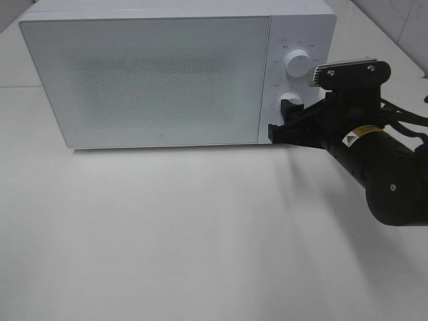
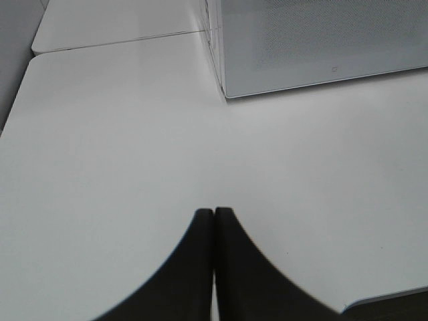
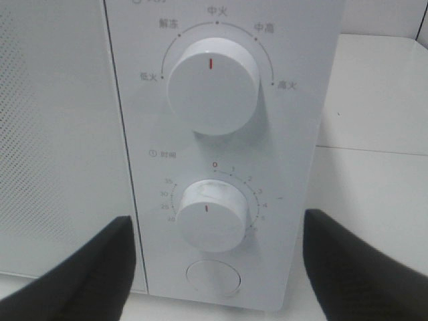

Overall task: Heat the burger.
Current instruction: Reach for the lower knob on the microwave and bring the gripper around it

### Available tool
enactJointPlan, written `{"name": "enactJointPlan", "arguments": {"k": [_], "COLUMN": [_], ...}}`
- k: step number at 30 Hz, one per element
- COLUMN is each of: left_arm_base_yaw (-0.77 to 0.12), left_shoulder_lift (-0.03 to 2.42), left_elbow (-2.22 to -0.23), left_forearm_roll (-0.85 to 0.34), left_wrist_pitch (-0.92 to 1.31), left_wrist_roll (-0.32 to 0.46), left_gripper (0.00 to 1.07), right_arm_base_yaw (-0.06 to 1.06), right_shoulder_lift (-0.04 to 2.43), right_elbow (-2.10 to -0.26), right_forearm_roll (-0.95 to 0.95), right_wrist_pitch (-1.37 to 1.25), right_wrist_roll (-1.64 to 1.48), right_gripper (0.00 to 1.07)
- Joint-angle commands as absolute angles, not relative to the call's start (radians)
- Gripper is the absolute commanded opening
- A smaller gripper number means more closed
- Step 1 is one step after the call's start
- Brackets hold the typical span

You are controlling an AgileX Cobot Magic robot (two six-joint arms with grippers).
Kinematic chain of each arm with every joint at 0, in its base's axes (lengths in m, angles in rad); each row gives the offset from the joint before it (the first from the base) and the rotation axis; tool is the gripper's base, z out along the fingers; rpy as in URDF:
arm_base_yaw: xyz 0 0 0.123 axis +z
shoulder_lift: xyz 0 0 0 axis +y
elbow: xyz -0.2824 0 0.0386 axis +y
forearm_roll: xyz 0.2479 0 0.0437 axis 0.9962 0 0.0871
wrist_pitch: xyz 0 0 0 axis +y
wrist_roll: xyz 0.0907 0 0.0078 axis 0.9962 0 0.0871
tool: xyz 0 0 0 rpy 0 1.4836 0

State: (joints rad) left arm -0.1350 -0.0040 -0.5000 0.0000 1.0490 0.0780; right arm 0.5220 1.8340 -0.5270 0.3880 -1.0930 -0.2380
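The burger is hidden; nothing of it shows in any view. The white microwave (image 1: 154,80) stands at the back of the table with its door shut. My right gripper (image 1: 281,118) is open right in front of the lower timer knob (image 1: 291,102). In the right wrist view its black fingers (image 3: 80,274) stand wide on either side of that knob (image 3: 212,215), apart from it, with the upper power knob (image 3: 212,83) above. My left gripper (image 2: 214,215) is shut on nothing, high over the bare table, some way from the microwave's corner (image 2: 227,93).
A round button (image 3: 212,278) sits under the timer knob on the control panel. The white table (image 1: 200,234) stretches in front of the microwave. The right arm (image 1: 374,167) reaches in from the right edge. A table seam (image 2: 120,41) runs beside the microwave.
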Motion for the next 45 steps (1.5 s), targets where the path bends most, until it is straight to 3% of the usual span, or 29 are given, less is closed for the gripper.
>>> {"name": "enactJointPlan", "arguments": {"k": [1,45], "left_arm_base_yaw": [-0.132,-0.132], "left_shoulder_lift": [-0.025,-0.025], "left_elbow": [-0.497,-0.497], "left_forearm_roll": [-0.005,-0.005], "left_wrist_pitch": [1.035,1.035], "left_wrist_roll": [0.08,0.08], "left_gripper": [0.0,0.0], "right_arm_base_yaw": [0.521,0.521], "right_shoulder_lift": [1.853,1.992], "right_elbow": [-0.534,-0.642], "right_forearm_roll": [0.386,0.385], "right_wrist_pitch": [-1.133,-1.176], "right_wrist_roll": [-0.21,-0.21], "right_gripper": [0.67,0.67]}}
